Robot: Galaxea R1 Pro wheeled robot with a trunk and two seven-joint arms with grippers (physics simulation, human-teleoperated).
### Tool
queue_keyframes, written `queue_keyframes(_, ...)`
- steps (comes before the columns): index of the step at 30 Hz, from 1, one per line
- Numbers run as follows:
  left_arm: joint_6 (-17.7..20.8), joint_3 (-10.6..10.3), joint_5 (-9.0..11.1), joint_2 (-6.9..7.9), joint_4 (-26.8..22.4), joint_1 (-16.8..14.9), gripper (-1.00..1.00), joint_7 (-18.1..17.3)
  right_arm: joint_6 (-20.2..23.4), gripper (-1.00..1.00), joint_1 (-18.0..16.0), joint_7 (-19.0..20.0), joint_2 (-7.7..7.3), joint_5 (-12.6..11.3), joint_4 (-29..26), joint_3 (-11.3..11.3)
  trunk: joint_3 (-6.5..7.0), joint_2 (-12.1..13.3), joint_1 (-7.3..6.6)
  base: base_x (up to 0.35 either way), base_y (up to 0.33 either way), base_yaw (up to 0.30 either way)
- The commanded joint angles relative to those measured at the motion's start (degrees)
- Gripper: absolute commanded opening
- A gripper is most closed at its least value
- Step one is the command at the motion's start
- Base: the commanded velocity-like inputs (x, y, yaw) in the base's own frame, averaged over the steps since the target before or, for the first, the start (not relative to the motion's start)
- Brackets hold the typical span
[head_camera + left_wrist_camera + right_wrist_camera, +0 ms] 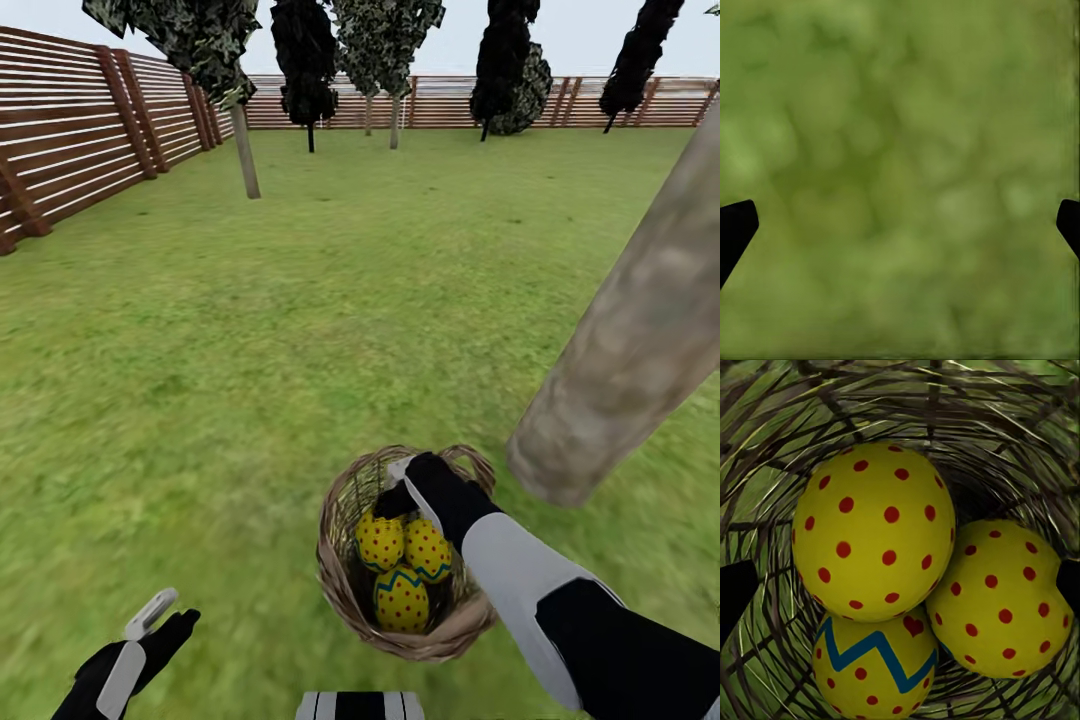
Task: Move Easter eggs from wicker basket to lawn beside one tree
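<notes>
Hovering my right end effector (400, 478) at the far rim of the wicker basket (340, 580), I see its fingertips spread wide at both edges of the right wrist view, gripping nothing. All three Easter eggs (874, 531) sit packed together just below it on the basket floor: one dotted egg directly under the fingers, a second (1001, 598) touching it to one side, and the zigzag-banded one (874, 664) wedged against both. My worry is that tight cluster. If I drop straight down, a fingertip could land on a neighbouring egg instead of sliding beside my target, so the egg squirts out of a half-made grip. The woven wall is also close around the fingers, so I judge a fingertip could snag the weave and tip or drag the basket across the lawn (300, 320). The tree (630, 340) stands just beyond the basket, near my right arm, so a careless lift might clip the trunk. My left end effector (150, 625) hangs spread and empty over bare grass, well clear of the basket.
</notes>
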Motion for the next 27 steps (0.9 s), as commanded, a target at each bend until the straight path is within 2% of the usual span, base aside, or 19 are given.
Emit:
queue_keyframes(1, 0.29, 0.03, 0.59, -0.26, -0.12, 0.06, 1.00, 0.16, 0.41, 1.00, -0.37, 0.21, -0.07, 0.11, -0.38, 0.25, 0.01, -0.02, -0.01, 0.000, 0.000, -0.165)
queue_keyframes(8, 0.26, -0.04, 0.56, -1.00, -0.12, 0.17, 1.00, -0.20, 1.34, 1.00, -2.66, 0.25, -0.25, 0.08, -1.46, 0.18, 0.44, -0.02, -0.01, -0.048, 0.073, -0.207)
queue_keyframes(19, 0.34, -0.06, 0.56, -1.04, -0.35, 0.18, 1.00, -0.30, 1.37, 1.00, -2.98, 0.26, -0.26, 0.08, -1.49, 0.13, 1.16, -0.02, -0.01, -0.114, 0.292, -0.214)
queue_keyframes(27, 0.34, -1.02, 0.56, -1.03, -0.50, 0.18, 1.00, -0.30, 1.37, 1.00, -2.98, 0.28, -0.26, 0.05, -1.48, 0.13, 1.67, -0.02, -0.01, 0.089, 0.324, -0.214)
